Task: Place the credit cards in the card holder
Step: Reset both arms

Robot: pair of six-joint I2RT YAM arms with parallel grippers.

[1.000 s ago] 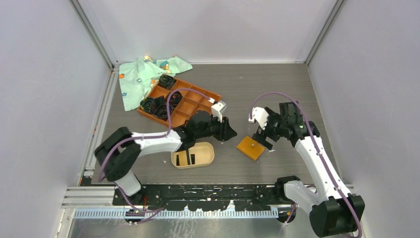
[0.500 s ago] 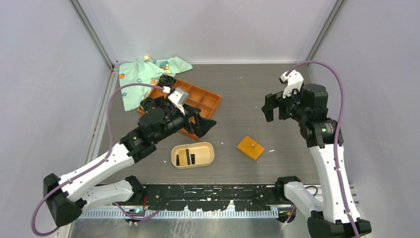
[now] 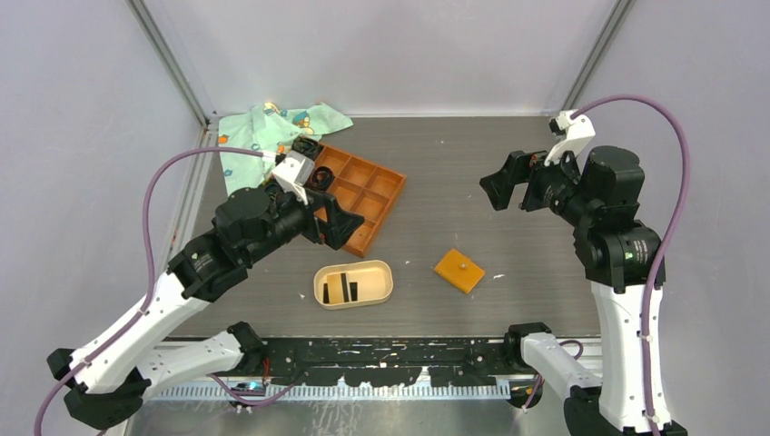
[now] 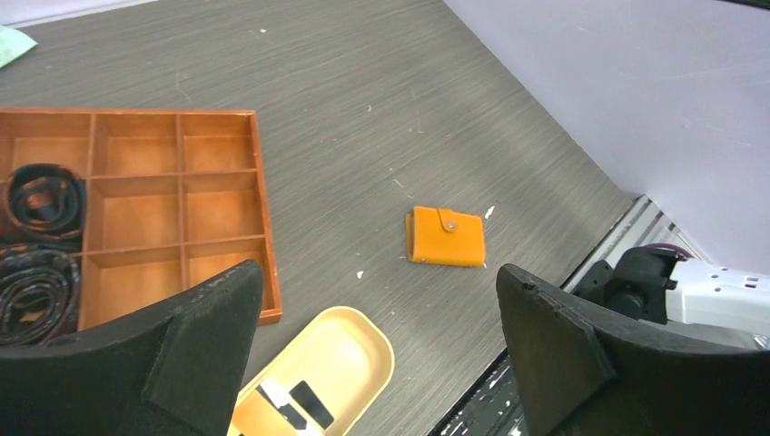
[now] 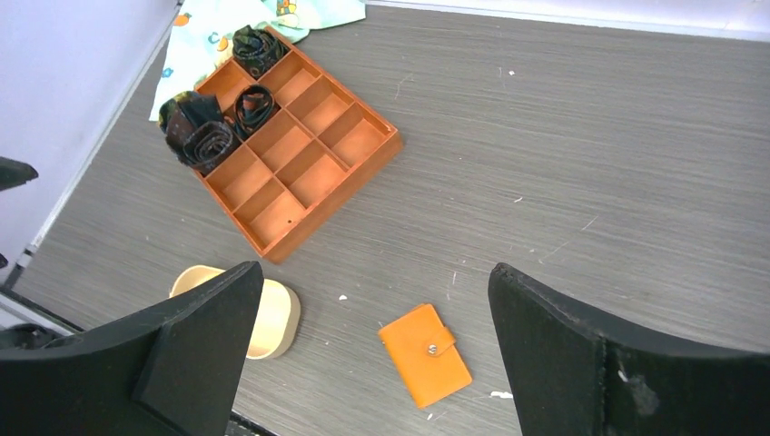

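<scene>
A dark grey wood-grain table (image 3: 472, 163) fills the floor of a booth with plain pale walls and metal corner posts; a black rail (image 3: 381, 350) runs along its near edge.

Both arms are raised off the surface, elbows bent, wrists tipped down toward the table. The left pincer (image 3: 343, 227) hangs with its jaws spread wide and nothing between them. The right pincer (image 3: 505, 189), well apart from it across the table, is likewise wide open and empty.

Seen from the left wrist, a cream dish (image 4: 380, 350) lies below the left pincer, between its fingers and closer to the left one. Some flat pieces (image 4: 295, 404) are inside the dish, dark against its pale floor. The orange wallet (image 4: 445, 236), snapped shut, lies farther out ahead, nearer the right finger.

The orange grid tray (image 4: 259, 195) is off to this pincer's left, with black coiled bands (image 4: 36, 272) in its compartments.

From the right wrist, the wallet sits beneath the right pincer between its fingers. The dish shows beside its left finger, partly hidden. A printed green cloth (image 3: 259, 136) lies beyond the tray.
</scene>
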